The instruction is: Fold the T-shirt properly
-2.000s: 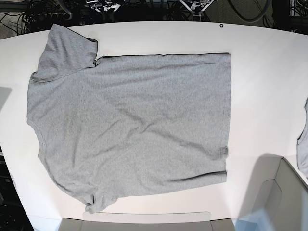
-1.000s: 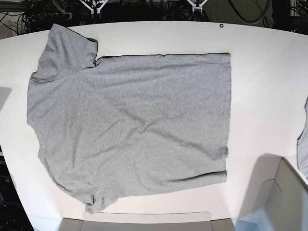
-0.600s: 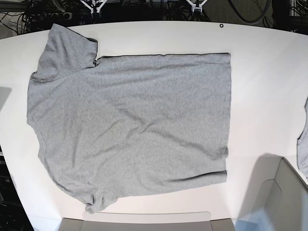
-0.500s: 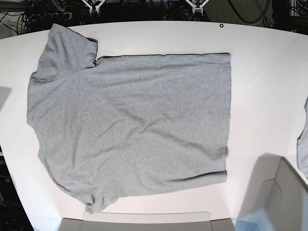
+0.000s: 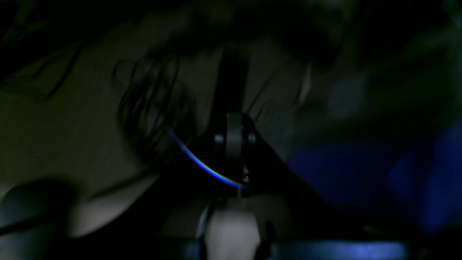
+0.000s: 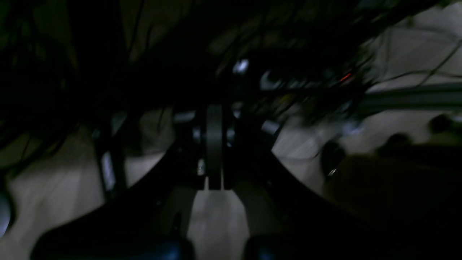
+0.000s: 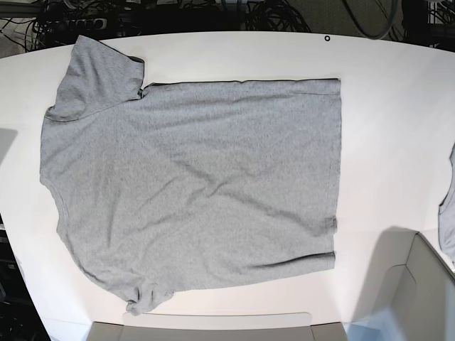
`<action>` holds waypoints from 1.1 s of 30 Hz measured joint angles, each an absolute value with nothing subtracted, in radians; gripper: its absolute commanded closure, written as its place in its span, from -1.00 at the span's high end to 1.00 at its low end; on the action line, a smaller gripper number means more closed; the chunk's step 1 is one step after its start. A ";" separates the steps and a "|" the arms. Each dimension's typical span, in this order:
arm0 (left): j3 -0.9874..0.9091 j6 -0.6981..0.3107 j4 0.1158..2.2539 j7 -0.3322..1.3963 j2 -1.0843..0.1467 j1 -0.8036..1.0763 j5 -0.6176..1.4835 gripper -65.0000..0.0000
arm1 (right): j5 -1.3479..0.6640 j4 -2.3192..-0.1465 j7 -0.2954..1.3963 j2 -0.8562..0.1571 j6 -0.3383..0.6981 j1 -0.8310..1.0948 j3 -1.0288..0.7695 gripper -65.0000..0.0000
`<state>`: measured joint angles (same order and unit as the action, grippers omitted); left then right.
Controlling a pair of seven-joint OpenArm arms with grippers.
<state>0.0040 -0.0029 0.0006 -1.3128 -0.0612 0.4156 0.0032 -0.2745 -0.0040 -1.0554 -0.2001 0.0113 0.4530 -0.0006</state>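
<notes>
The heather-grey T-shirt (image 7: 192,185) lies flat on the white table (image 7: 391,106) in the base view, plain face up, with no lettering showing. Its hem is to the right and its shoulders to the left. One sleeve (image 7: 96,74) is spread at the top left and the other (image 7: 142,297) is bunched at the bottom left. Neither gripper shows in the base view. In the dark, blurred wrist views my left gripper (image 5: 234,159) and right gripper (image 6: 214,151) have their fingers pressed together, empty, over cables off the table.
A strip of paler grey cloth (image 7: 448,220) hangs at the right edge. A grey box (image 7: 419,298) stands at the bottom right and a flat grey tray edge (image 7: 206,328) runs along the front. Cables (image 7: 213,14) lie behind the table.
The white gripper tips seen at the top edge of the base view have moved out of view. The T-shirt has not moved.
</notes>
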 measured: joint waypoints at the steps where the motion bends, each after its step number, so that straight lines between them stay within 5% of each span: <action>1: 0.004 -0.003 0.017 -1.315 -0.062 0.428 0.004 -0.99 | -0.275 -0.004 -1.109 -0.208 0.011 0.467 -0.001 -0.98; 9: -0.092 0.001 0.323 -1.299 -0.085 0.580 0.002 -0.97 | -0.358 -0.258 -1.119 -0.230 0.014 0.618 -0.001 -0.98; 16: -0.150 0.001 0.803 -1.308 -0.078 0.780 0.001 -0.65 | -0.558 -0.805 -1.119 -0.255 0.228 0.919 0.002 -0.98; 26: -0.149 0.000 1.180 -1.132 -0.021 0.885 -0.001 -0.59 | -1.024 -1.501 -0.727 -0.502 0.249 1.227 -0.052 -0.98; 33: -0.145 0.000 1.244 -1.070 -0.022 0.912 0.000 -0.59 | -1.232 -1.635 -0.583 -0.622 0.251 1.286 -0.204 -0.44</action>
<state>-0.1452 0.0002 1.2442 -1.0698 -0.0219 0.9123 0.0002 -1.2324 -1.6348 -0.5835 -0.6216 0.2512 1.2858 -0.2035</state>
